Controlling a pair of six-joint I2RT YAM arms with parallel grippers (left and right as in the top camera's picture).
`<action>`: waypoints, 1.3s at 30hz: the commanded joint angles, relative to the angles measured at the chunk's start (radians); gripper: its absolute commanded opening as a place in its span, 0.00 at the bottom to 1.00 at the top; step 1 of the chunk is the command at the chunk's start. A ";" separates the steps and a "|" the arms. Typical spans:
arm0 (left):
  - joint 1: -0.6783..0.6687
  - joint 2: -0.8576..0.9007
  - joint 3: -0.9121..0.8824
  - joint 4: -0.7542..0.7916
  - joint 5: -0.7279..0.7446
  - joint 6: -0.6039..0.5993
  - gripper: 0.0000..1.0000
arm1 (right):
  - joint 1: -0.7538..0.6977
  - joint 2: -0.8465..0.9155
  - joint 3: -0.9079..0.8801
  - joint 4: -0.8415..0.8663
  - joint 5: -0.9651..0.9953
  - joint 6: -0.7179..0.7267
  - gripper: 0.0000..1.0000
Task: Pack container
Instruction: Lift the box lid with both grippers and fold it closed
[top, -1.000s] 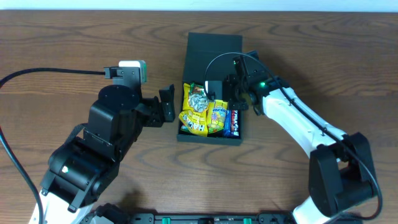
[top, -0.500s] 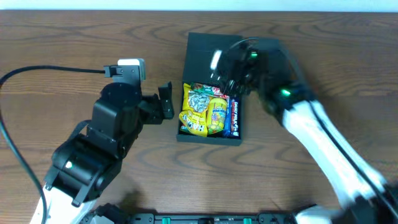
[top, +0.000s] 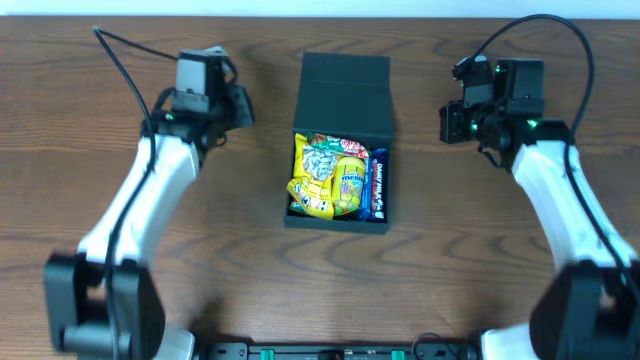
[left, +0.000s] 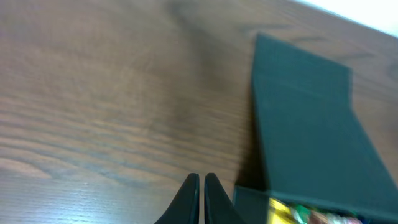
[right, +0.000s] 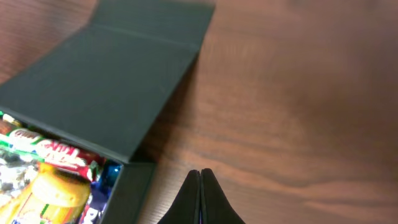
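The container (top: 336, 224) is a dark box in the middle of the table, its flap lid (top: 345, 95) folded back behind it. Inside lie yellow snack packets (top: 325, 178) and a blue bar (top: 377, 187). My left gripper (top: 243, 106) hangs shut and empty to the far left of the lid. My right gripper (top: 447, 122) hangs shut and empty to the lid's right. The left wrist view has its shut gripper (left: 202, 178) over bare wood with the lid (left: 305, 124) on the right. In the right wrist view the shut gripper (right: 200, 173) is beside the container's corner (right: 134, 186), with the lid (right: 106, 81) and packets (right: 50, 177) to the left.
The wooden table (top: 470, 250) surrounds the container on every side. A black cable (top: 130, 62) trails from the left arm, and another (top: 560, 35) loops over the right arm. A dark rail (top: 330, 352) runs along the table's front edge.
Both arms have drawn back from the container to the far left and far right. The left gripper, open before, is now shut. The right gripper has left the box and is shut.
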 joint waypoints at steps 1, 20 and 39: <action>0.059 0.121 0.023 0.049 0.256 -0.109 0.06 | -0.010 0.111 -0.007 0.021 -0.126 0.148 0.01; -0.010 0.593 0.317 0.046 0.488 -0.244 0.06 | 0.098 0.408 -0.006 0.266 -0.349 0.359 0.01; -0.014 0.589 0.593 -0.061 0.689 -0.010 0.06 | 0.044 0.373 -0.003 0.659 -0.697 0.293 0.02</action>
